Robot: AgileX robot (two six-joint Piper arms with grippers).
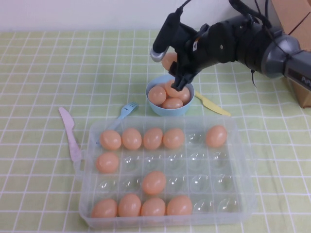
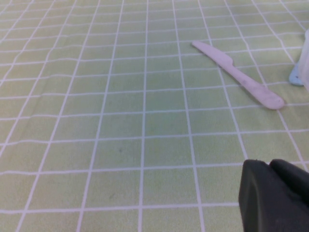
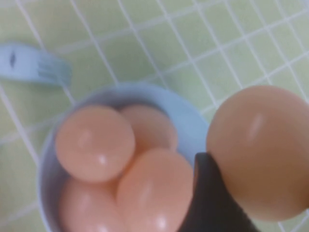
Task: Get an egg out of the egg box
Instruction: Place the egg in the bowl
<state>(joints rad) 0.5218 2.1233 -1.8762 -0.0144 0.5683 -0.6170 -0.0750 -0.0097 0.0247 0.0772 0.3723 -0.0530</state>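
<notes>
The clear egg box (image 1: 214,167) lies at the front of the table with several peach-orange eggs in its cups, one of them (image 1: 153,182). Behind it, my right gripper (image 1: 176,72) hangs over a light-blue bowl (image 1: 171,110) and is shut on an egg (image 1: 168,60). In the right wrist view that egg (image 3: 260,150) rests against a black finger (image 3: 207,193), above the bowl's rim (image 3: 193,121) and the eggs inside. My left gripper (image 2: 276,195) hovers low over bare tablecloth, away from the box.
A pink plastic knife (image 1: 69,133) lies left of the box and shows as the pink knife (image 2: 239,77) ahead of the left gripper. A blue fork (image 1: 127,109) and a yellow knife (image 1: 213,104) flank the bowl. A cardboard box (image 1: 297,29) stands far right.
</notes>
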